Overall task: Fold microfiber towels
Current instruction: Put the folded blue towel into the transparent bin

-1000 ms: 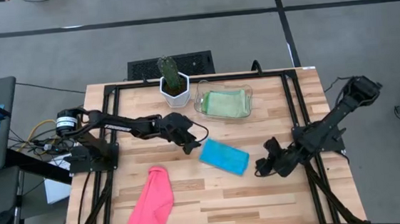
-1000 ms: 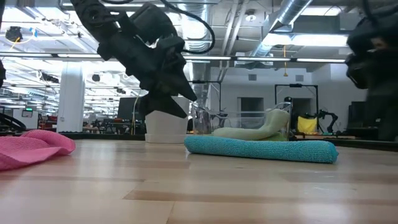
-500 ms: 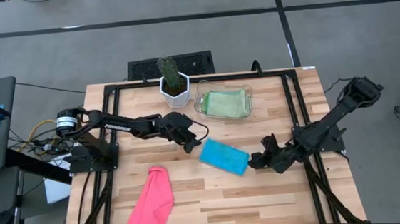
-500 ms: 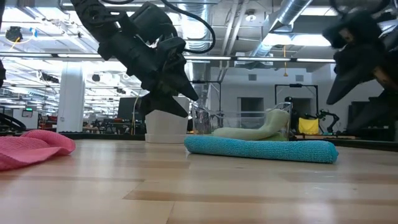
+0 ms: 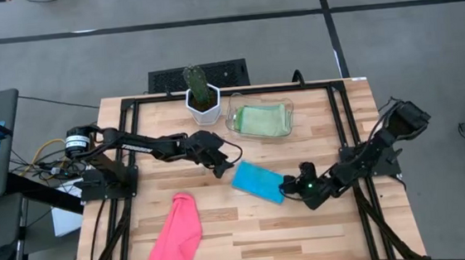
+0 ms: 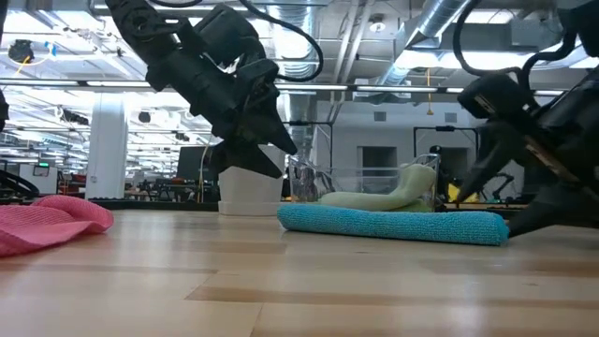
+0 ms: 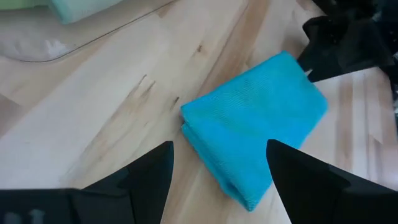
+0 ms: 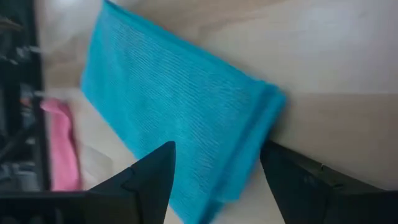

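1. High view: the folded turquoise towel (image 5: 258,181) lies at centre frame on the desk (image 5: 324,231), the left gripper (image 5: 222,171) just off its upper-left corner and the right gripper (image 5: 286,188) at its right end, both spread wide and empty. The pink towel (image 5: 177,236) sprawls unfolded at lower left; a green towel (image 5: 262,120) sits in the clear tray (image 5: 290,109) beside the potted cactus (image 5: 201,95). A push from the right gripper could skid the fold out of square.
2. Low view: the turquoise towel (image 6: 393,225) lies flat mid-frame. A gripper closing too high may lift only the top layer, opening the fold.
3. Left wrist view: the towel (image 7: 255,127) fills the centre between open fingers (image 7: 149,180); the right arm looms at upper right, so the two arms risk colliding.
4. Right wrist view: the towel's edge (image 8: 180,118) sits between parted fingers (image 8: 155,180).
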You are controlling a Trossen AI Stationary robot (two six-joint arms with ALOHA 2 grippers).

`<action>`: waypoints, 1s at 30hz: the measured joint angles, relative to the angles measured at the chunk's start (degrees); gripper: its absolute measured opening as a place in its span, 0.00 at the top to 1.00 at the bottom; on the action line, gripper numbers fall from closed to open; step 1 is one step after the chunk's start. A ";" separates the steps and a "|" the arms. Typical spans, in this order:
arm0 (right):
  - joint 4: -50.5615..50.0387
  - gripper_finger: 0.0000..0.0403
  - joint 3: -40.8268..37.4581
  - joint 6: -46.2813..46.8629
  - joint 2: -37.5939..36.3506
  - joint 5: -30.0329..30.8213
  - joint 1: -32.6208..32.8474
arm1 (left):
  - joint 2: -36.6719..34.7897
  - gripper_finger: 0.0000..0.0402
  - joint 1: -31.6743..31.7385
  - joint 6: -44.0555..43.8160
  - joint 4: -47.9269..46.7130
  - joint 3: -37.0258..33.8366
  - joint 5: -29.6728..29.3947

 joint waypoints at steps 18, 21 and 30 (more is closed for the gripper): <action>3.68 0.38 0.30 -3.02 4.19 -1.17 -5.51 | 13.45 0.38 -0.17 -0.60 11.18 -0.07 2.04; 3.62 0.43 0.30 -3.17 4.23 -1.59 -5.66 | 16.20 0.38 -0.09 -1.83 15.99 0.10 4.53; 3.85 0.76 0.42 -8.83 4.49 -5.53 -7.60 | 17.53 0.38 -0.37 -2.51 17.04 0.12 4.50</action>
